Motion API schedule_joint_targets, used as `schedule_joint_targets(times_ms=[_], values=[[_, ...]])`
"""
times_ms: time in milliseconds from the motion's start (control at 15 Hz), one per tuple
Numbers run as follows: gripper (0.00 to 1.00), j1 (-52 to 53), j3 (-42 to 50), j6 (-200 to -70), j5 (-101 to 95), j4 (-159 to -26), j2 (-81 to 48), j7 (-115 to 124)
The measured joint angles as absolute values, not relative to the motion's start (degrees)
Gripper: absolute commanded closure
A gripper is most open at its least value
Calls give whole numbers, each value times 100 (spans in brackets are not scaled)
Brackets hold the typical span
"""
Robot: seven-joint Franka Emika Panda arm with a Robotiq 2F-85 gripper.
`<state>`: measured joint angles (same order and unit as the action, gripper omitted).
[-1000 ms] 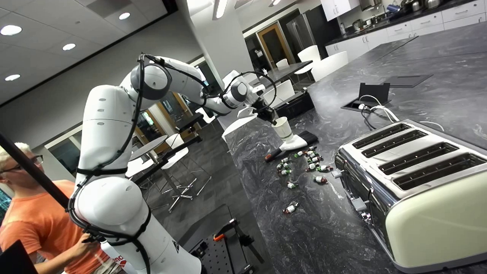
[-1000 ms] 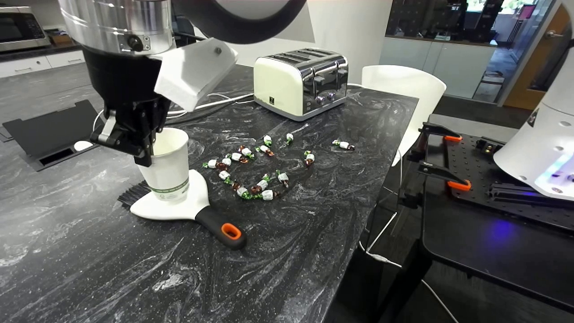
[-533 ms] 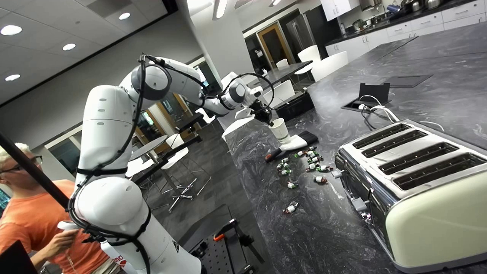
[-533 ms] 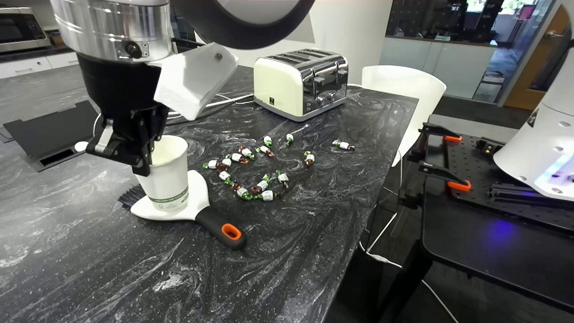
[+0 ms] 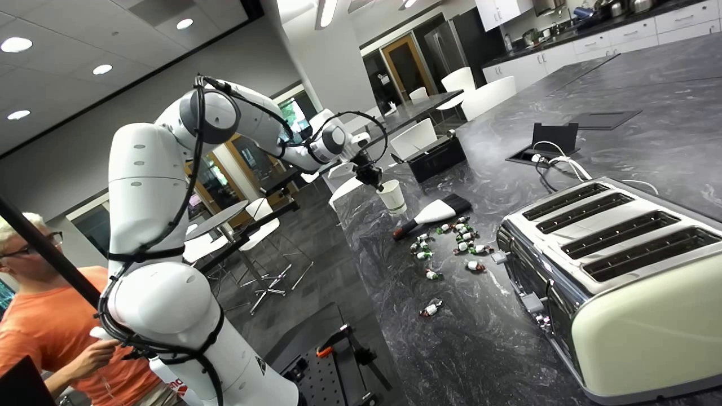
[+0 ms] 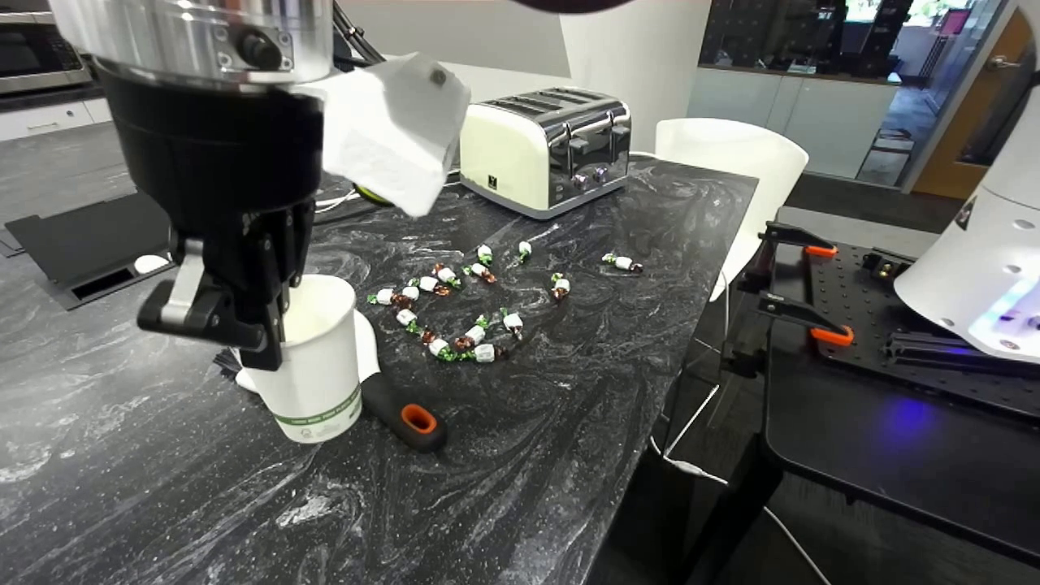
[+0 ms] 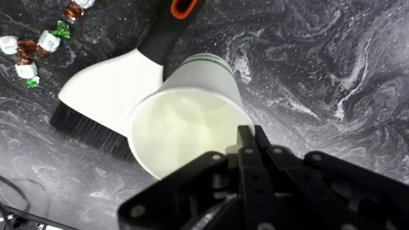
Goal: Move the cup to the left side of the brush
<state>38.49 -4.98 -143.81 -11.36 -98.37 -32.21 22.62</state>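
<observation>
The white paper cup (image 5: pixel 392 196) has a green band near its base, also seen in an exterior view (image 6: pixel 321 390) and the wrist view (image 7: pixel 191 127). My gripper (image 5: pixel 381 186) is shut on the cup's rim, one fingertip inside and one outside, as the wrist view (image 7: pixel 253 131) shows. The brush (image 5: pixel 437 211) lies flat, with white head, dark bristles and black handle with an orange ring. In that view the cup is right of the brush head, overlapping it. In an exterior view the cup hides part of the brush (image 6: pixel 398 414). I cannot tell whether the cup's base touches the counter.
Several wrapped candies (image 6: pixel 439 348) lie scattered beside the brush. The cream toaster (image 5: pixel 626 270) stands beyond them. A black box (image 5: pixel 437 160) sits near the counter's edge behind the cup. An open outlet hatch with cables (image 5: pixel 555 141) is farther back.
The gripper and cup have moved off from over the brush head, leftward in an exterior view and toward the camera in an exterior view. The brush has not moved.
</observation>
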Motion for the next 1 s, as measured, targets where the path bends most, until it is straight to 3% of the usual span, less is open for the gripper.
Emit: schedule_joint_targets(times_ms=[733,800,867,1000], values=[[99,3901,-743,-14694,-1196,-10115,-3566,2249],[96,3903,-761,-14764,-1196,-10115,-3612,2246],[71,3907,-777,-14821,-1196,-10115,-3649,2242],[65,3929,-784,-14893,-1196,-10115,-3684,2227]])
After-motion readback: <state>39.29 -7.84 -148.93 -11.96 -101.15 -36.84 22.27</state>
